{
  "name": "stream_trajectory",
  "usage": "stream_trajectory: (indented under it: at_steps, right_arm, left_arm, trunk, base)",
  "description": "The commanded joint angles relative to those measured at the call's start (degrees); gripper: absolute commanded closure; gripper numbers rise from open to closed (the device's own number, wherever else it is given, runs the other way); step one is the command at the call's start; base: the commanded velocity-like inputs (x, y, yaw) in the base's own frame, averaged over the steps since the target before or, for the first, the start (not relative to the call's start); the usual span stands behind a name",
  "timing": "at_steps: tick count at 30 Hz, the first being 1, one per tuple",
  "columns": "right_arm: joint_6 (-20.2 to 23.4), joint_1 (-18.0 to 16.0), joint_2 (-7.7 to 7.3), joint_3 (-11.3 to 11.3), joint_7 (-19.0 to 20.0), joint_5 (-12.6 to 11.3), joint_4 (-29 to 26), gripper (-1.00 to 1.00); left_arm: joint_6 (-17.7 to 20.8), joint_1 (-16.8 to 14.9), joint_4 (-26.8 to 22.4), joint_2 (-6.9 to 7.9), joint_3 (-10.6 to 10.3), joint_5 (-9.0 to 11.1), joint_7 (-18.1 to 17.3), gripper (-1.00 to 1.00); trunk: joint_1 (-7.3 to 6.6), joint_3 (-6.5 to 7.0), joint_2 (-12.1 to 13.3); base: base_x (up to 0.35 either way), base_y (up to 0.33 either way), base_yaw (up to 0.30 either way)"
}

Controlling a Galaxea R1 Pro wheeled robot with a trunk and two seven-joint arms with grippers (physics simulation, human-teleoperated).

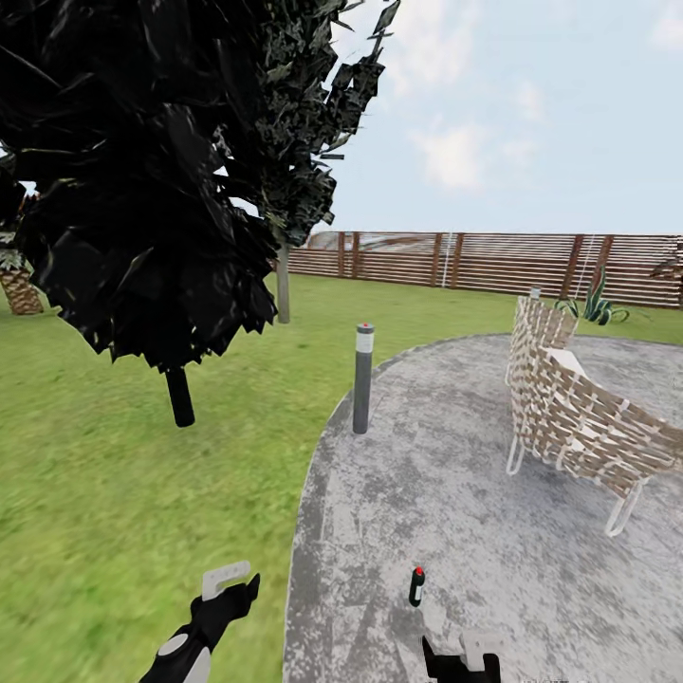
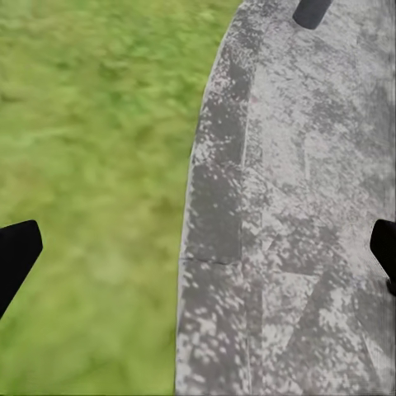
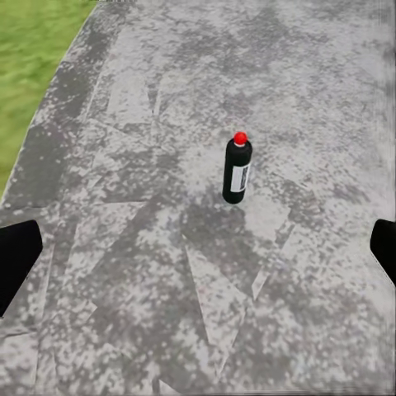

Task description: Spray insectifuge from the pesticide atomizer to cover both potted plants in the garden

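Black left pincer point(image 1: 230, 590) with white finger plate, black-and-white forearm, grey round joint cap.

Your pesticide atomizer point(image 3: 237, 171) reads near-black with a red cap and a white label. The paving point(image 1: 455, 531) under it is mottled grey, speckled white, with darker patches along its curved edge. The lawn point(image 1: 114, 474) is bright green, blotched yellow-green. The tree foliage point(image 1: 152, 171) is almost black; its trunk is black. The bollard point(image 1: 362, 378) is dark grey with a pale band near the top. The chair point(image 1: 569, 417) has a tan-and-cream lattice weave on white legs. The fence point(image 1: 493, 258) has brown horizontal slats. Your left gripper point(image 1: 228, 590) is black with a white plate.
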Motion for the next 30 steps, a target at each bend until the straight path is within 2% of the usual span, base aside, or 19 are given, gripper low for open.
stream_trajectory:
  at_steps: [1,30]
  right_arm:
    - [-0.2,-0.04,0.0,0.03,0.08,-0.19,0.06,-1.0]
    - [-0.24,-0.04,0.06,0.03,0.08,-0.16,0.07,-1.0]
  left_arm:
    - [-0.15,-0.01,0.01,0.0,0.0,0.49,-0.06,-1.0]
    - [-0.15,-0.01,0.09,0.06,0.0,0.45,-0.07,-1.0]
  trunk:
    - [-0.01,-0.02,-0.02]
    - [-0.01,0.92,-0.02]
  base:
    - [0.01,0.007,-0.256]
    - [0.001,0.001,-0.257]
